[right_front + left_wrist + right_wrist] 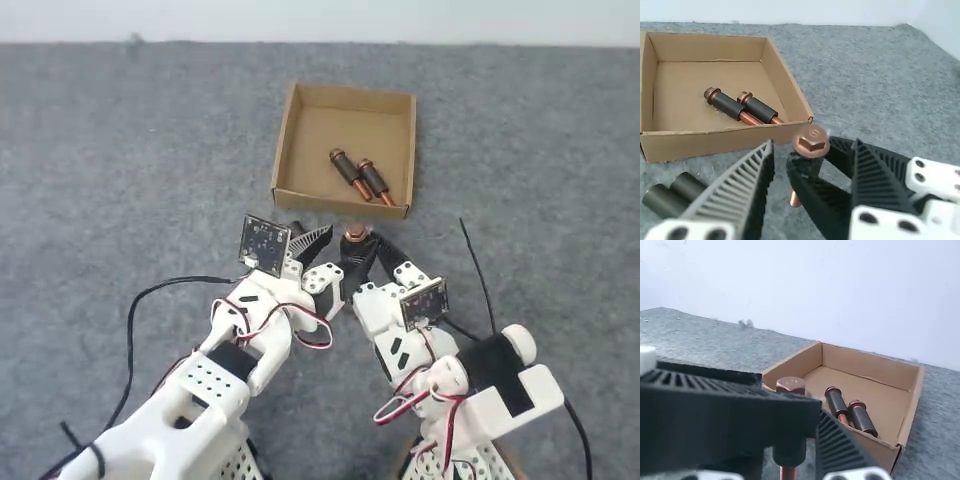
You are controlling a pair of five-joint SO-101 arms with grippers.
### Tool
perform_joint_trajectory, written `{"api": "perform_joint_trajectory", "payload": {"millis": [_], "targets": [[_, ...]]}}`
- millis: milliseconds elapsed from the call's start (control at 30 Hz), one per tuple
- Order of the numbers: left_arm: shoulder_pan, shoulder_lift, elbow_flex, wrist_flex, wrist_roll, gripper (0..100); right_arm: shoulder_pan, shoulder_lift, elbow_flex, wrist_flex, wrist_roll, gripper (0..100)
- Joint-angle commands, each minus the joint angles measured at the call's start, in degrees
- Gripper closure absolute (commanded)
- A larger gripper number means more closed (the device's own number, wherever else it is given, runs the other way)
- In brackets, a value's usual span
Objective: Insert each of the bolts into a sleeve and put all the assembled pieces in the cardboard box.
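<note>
**Bolt held upright by the right gripper, just below the box in the high view**

The right gripper (362,252) has its jaws clamped on the bolt (811,141) just under the hex head, with the head up and a dark sleeve on the shank, only the tip bare. The left gripper (781,161) has its jaws apart, and the shank end shows in the gap between them; whether they touch it cannot be told. Two loose sleeves (670,195) lie side by side on the grey table (120,150), at the lower left of the left wrist view. The cardboard box (345,93), upper centre of the high view, holds two assembled pieces (360,176). The bolt looks rigid, dense and smooth, so it is likely to swivel in a light grip. Hold it high on the shank so the end stays free. The sleeves will probably roll; take them across the mid-body.
</note>
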Motion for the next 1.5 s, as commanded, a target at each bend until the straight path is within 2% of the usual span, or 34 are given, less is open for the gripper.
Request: {"api": "perform_joint_trajectory", "payload": {"millis": [0,67,200,333,500,800,1133,1333,1467], "targets": [[-0.4,-6.1,-2.6,-1.2,1.0,77,0.9,-0.2,0.5,-1.5,1.1,99.2],[-0.3,-10.6,-2.7,2.2,1.0,77,0.9,-0.2,0.5,-1.5,1.1,99.2],[-0.3,-22.0,-2.9,15.0,1.0,77,1.0,-0.2,0.5,-1.5,1.1,99.2],[-0.8,-33.6,-2.5,24.1,1.0,77,1.0,-0.2,0.5,-1.5,1.1,99.2],[-6.6,-44.9,-2.5,33.1,1.0,77,1.8,-0.2,0.5,-1.5,1.1,99.2],[-19.1,-56.2,-2.5,43.8,1.1,77,2.2,-0.2,0.5,-1.5,1.1,99.2],[-35.7,-56.4,0.6,52.7,1.1,77,2.2,-0.2,0.5,-1.5,1.1,99.2],[-41.8,-56.4,6.7,53.1,0.8,77,2.2,-0.2,0.5,-1.5,1.1,99.2],[-45.2,-56.3,6.7,57.6,0.7,77,2.2,-0.2,0.5,-1.5,1.1,99.2]]}}
